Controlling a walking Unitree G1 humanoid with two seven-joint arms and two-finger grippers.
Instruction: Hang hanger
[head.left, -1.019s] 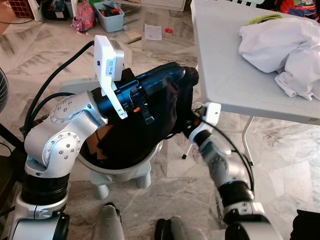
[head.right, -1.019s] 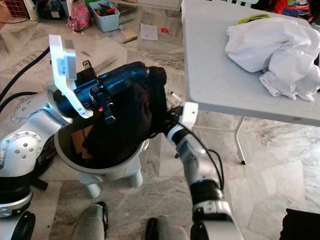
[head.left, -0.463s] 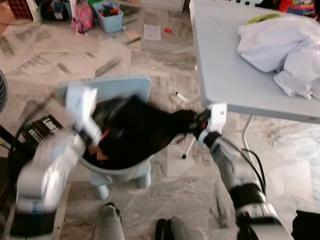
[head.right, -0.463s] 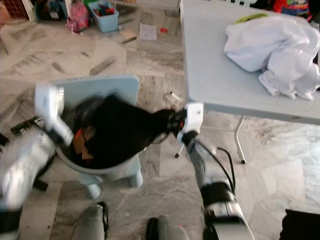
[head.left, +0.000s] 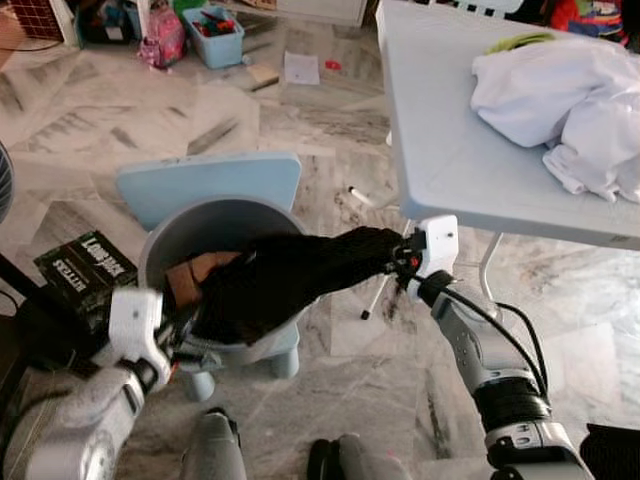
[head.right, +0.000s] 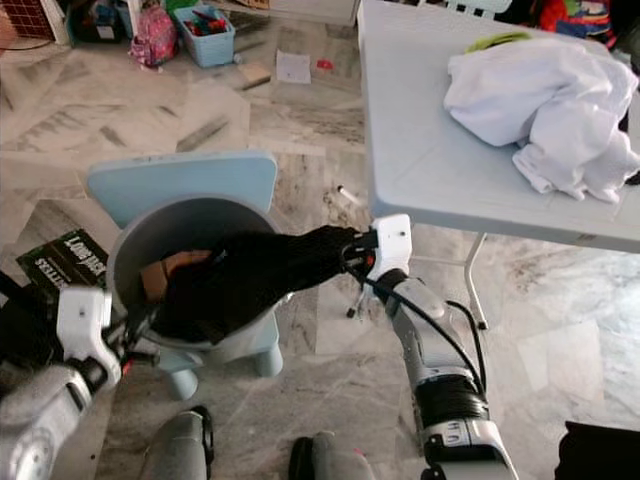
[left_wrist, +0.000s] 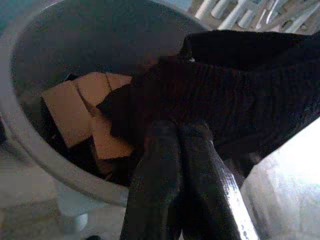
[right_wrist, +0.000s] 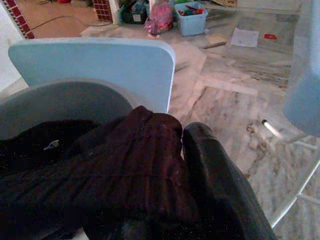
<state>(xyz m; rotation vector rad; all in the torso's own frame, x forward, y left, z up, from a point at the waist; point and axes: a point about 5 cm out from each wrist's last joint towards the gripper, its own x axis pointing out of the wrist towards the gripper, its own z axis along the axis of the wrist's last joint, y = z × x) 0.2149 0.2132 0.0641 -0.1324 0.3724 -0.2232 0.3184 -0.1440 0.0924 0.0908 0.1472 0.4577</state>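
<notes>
Black knit garment (head.left: 290, 275) stretches lengthwise from the grey bucket (head.left: 165, 235) toward the right end effector (head.left: 392, 262), which pinches its far end beside the counter (head.left: 440, 150). Left wrist view: the left end effector (left_wrist: 177, 150) has its fingers pressed together over the black garment. Right wrist view: one finger (right_wrist: 210, 165) clamps the fabric.

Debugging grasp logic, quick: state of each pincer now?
Left pincer: closed, empty, beside the bucket.
Right pincer: closed on the black garment.
</notes>
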